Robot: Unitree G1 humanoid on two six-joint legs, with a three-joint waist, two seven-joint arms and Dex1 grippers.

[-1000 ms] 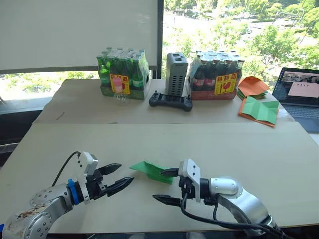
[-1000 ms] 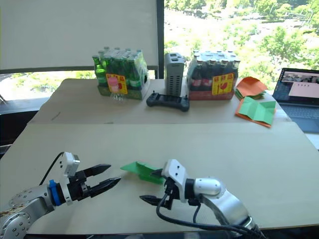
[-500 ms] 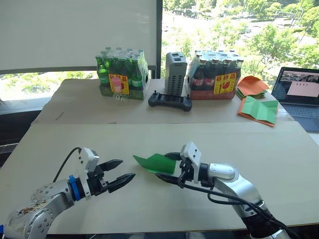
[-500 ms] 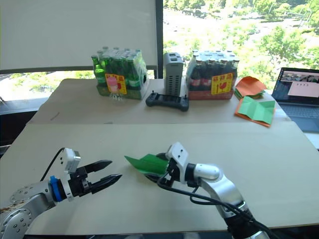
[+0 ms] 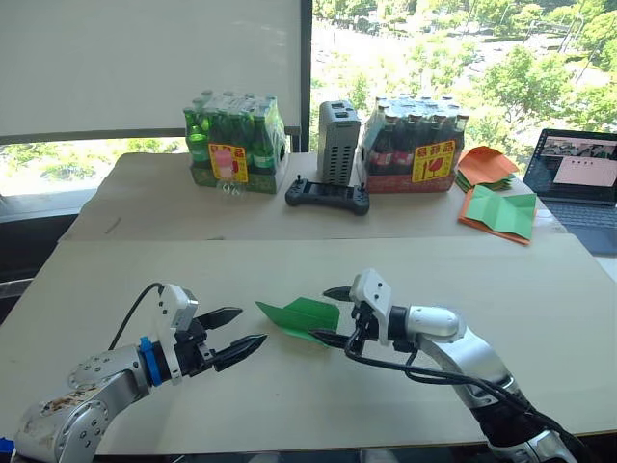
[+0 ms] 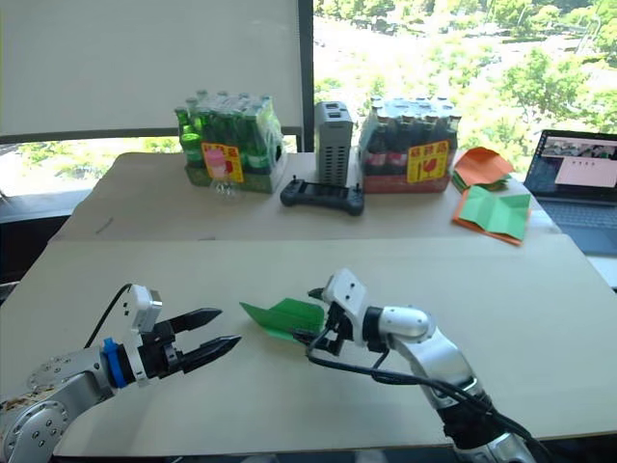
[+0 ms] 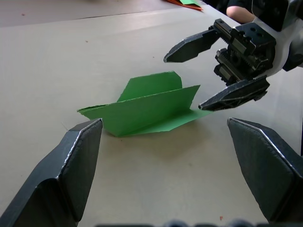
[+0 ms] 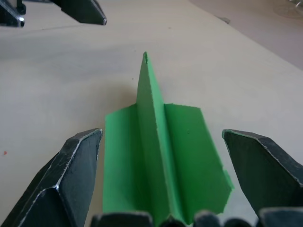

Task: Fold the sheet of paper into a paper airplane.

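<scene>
Near the end of the folding, most likely: already a small pointed paper airplane (image 5: 301, 316), sitting on the near table (image 5: 540, 318) between the two arms. On the left, the left gripper (image 5: 245, 328) low over the table, fingers open wide, holding nothing, tips aimed at the plane's pointed nose but apart from it. In the middle, bright green paper all over, with a thin fold standing up along its middle and flat wings spread out on both sides, nose toward the left gripper. On the right, the right gripper (image 5: 332, 314) at the tail end, fingers spread wide above and below the tail, not pinching; hard to tell if the lower finger touches the paper. Next, probably a pinch on the standing middle fold, soft and slow, since thin paper bends and slides easily. Far back, bottle packs (image 5: 236, 143), a black controller (image 5: 328, 196), orange papers (image 5: 487, 165) and a laptop (image 5: 578, 188).
</scene>
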